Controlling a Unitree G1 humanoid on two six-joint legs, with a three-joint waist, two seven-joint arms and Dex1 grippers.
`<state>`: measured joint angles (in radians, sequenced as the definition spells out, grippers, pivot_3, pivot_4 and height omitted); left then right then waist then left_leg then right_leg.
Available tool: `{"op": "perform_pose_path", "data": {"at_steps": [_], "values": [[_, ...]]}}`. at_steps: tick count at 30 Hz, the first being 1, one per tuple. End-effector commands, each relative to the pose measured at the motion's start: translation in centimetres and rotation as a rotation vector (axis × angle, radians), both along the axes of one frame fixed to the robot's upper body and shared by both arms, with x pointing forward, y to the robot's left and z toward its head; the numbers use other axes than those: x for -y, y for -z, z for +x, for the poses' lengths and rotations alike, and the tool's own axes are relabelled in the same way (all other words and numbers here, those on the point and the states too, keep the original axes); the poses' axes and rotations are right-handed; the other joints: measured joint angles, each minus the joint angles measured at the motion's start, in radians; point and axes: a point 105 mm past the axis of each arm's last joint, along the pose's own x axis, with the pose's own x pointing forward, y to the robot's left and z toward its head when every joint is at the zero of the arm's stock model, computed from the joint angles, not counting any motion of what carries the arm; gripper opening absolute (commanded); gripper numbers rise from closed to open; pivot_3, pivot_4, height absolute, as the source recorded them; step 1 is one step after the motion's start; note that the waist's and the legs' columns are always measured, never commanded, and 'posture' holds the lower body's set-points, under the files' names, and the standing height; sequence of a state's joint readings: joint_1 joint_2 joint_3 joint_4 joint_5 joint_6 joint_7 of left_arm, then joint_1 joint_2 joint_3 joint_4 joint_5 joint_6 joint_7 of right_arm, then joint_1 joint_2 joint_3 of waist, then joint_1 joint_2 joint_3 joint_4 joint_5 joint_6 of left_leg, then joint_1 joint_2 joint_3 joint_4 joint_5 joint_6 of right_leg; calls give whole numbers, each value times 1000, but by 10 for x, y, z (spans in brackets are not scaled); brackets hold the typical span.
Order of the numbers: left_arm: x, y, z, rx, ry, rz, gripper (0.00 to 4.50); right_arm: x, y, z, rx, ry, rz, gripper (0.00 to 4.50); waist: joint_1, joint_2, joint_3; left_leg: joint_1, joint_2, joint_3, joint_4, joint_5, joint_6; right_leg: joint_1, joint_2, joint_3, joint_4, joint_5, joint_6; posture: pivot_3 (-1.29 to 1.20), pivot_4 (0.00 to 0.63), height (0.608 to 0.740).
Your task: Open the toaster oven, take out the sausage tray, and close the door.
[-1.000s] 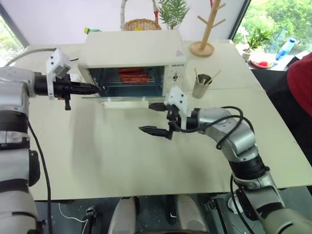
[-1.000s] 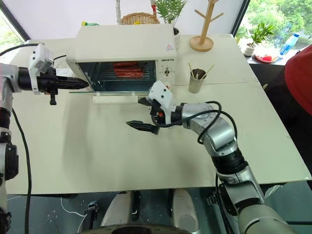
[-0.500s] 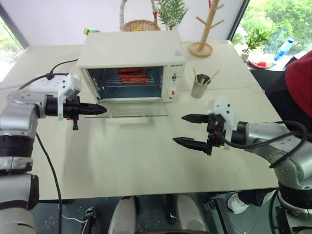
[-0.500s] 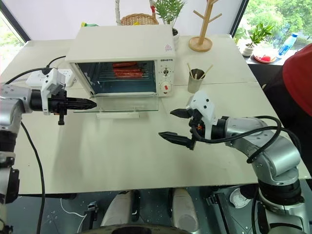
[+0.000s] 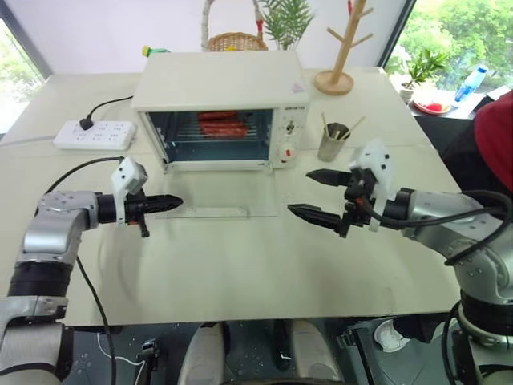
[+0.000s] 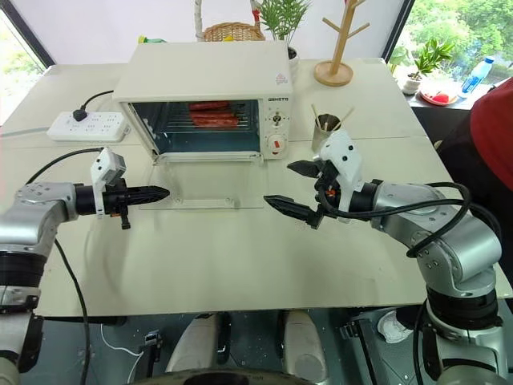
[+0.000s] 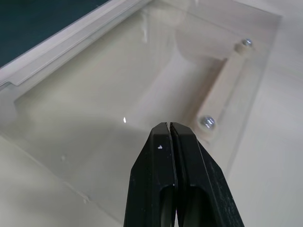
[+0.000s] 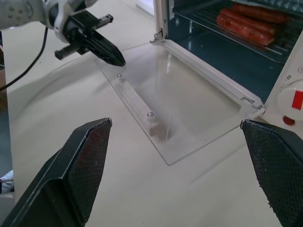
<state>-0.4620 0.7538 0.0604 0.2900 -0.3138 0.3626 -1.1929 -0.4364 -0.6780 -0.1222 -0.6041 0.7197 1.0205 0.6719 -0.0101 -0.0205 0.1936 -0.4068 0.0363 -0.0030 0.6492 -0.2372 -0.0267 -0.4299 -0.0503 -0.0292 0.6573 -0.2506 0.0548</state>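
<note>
We see the toaster oven (image 5: 218, 108) with its door (image 6: 215, 191) folded down flat onto the table (image 5: 240, 265), and the sausage tray (image 6: 210, 115) on the rack inside. Our left gripper (image 6: 160, 192), fingers pressed together, hovers at the door's left edge. Our right gripper (image 6: 290, 188), spread wide and empty, hangs over bare tabletop just off the door's right corner.
</note>
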Motion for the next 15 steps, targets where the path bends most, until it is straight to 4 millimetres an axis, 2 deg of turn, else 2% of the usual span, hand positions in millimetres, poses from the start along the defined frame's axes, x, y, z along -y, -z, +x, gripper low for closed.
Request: {"op": "perform_pose_path", "data": {"at_steps": [1,5,7,9,15], "values": [[-5,5,4,25,-47,15,54,-3,-11,2,70,-3,-2,4500,-1,0,0,0,0,0,0,0,0,0,0,0,0,0,0,0,150,740],[-6,16,4,17,-52,38,54,-7,-13,5,95,-14,-19,4500,-2,0,0,1,0,0,0,0,0,0,0,0,0,0,0,0,150,740],[-8,15,4,21,-53,44,54,-10,-14,7,111,-17,-24,4500,-2,0,0,1,0,0,0,0,0,1,0,0,0,0,0,0,150,740],[-10,2,1,24,-44,11,54,-14,-17,14,147,-7,-33,4500,-4,0,0,1,0,0,0,0,0,1,0,0,0,0,0,0,150,740],[-16,-64,-20,63,18,-93,54,-29,-23,40,228,43,-39,4500,-6,0,0,0,3,0,0,0,0,0,3,0,0,0,-1,0,150,740]]}}
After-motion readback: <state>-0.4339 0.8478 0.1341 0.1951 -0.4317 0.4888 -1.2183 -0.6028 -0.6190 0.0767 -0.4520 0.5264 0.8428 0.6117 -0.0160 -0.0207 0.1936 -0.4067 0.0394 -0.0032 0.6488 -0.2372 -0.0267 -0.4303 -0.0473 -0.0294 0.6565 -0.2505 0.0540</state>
